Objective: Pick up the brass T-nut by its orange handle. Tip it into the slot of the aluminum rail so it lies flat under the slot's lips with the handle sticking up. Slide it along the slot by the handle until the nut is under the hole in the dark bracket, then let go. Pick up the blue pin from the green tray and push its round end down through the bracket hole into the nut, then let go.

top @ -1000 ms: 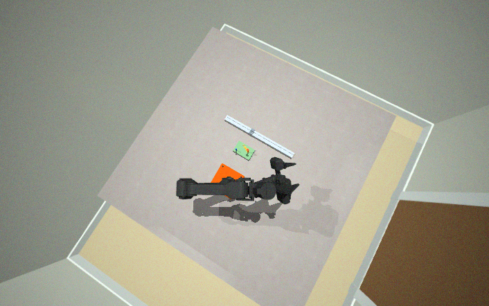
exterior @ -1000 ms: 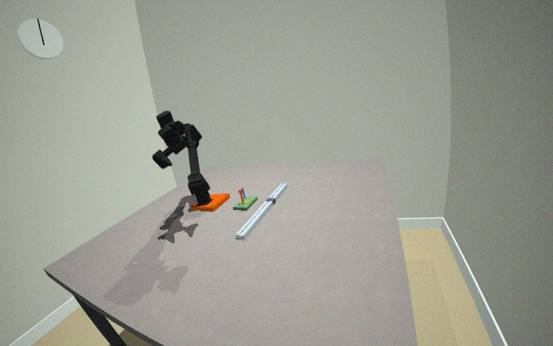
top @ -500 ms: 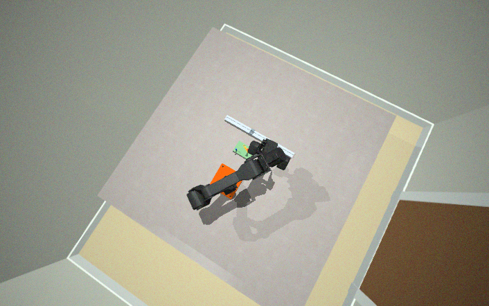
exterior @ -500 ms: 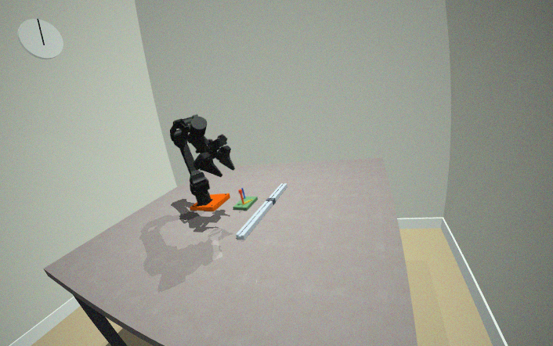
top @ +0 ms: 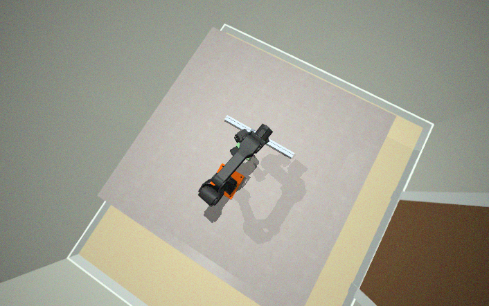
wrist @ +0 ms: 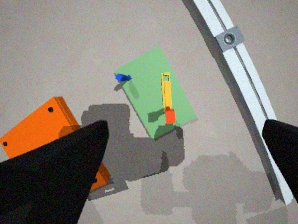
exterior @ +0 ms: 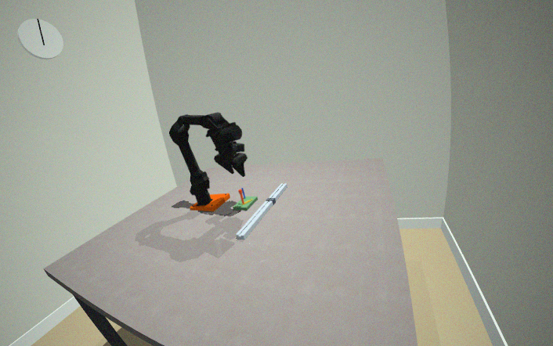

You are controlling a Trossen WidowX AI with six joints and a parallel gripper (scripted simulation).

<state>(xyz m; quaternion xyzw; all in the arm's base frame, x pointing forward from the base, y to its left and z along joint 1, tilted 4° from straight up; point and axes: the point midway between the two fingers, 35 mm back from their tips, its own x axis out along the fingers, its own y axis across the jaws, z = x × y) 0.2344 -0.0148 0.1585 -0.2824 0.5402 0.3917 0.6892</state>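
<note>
My gripper [exterior: 238, 174] [wrist: 185, 127] is open and empty, high above the green tray [exterior: 251, 201] [wrist: 142, 70]. The brass T-nut [wrist: 167, 92] is on the tray, with its orange handle [exterior: 240, 196] [wrist: 170, 117] sticking up. The blue pin [exterior: 243, 191] [wrist: 122, 77] stands at the tray's edge, left of the nut in the wrist view. The aluminum rail [top: 283, 149] [exterior: 257, 219] [wrist: 242, 75] lies beyond the tray; its slot shows no nut. The bracket [exterior: 270, 200] [wrist: 239, 36] sits across the rail, its hole visible in the wrist view. In the top view the arm hides most of the tray.
The orange base plate [top: 236, 177] [exterior: 218, 202] [wrist: 42, 122] of the arm is close to the tray, on the side away from the rail. The arm's shadow falls on the grey table [top: 187, 108] [exterior: 318, 261] and over part of the tray.
</note>
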